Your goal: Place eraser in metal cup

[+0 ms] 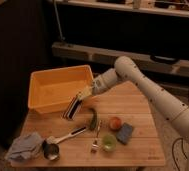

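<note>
Beside the yellow bin (58, 75), the pincer (86, 93) clamps the eraser (73, 108), whose upper end it hides

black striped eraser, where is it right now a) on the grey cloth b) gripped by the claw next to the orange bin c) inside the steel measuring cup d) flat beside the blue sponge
B: the claw, shut on the flat black eraser with pale stripes, holds it tilted by the orange plastic bin, apart from the shiny steel measuring cup.
</note>
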You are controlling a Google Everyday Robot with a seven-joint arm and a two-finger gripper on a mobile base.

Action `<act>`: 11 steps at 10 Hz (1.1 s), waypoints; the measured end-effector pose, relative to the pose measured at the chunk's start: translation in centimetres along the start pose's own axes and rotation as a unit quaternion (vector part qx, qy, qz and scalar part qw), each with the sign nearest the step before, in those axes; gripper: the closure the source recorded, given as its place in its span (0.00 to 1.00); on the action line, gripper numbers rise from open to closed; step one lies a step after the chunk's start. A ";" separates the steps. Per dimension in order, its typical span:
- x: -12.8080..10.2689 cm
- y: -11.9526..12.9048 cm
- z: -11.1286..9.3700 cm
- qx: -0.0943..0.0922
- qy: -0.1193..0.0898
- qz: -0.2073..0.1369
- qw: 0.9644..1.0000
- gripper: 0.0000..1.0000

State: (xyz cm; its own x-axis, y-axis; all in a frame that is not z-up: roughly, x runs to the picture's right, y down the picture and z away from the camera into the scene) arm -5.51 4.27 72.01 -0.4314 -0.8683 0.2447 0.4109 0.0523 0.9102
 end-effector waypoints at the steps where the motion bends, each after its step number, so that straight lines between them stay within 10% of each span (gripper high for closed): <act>1: -0.3 0.2 0.4 0.001 -0.004 -0.005 1.000 1.00; 11: -1.4 -6.1 5.3 0.057 -0.053 -0.081 0.994 1.00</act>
State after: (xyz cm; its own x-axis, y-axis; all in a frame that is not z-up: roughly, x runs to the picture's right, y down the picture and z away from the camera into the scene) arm -11.73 7.76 67.86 -0.5693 -0.8134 0.1194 0.2377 -0.0238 0.9711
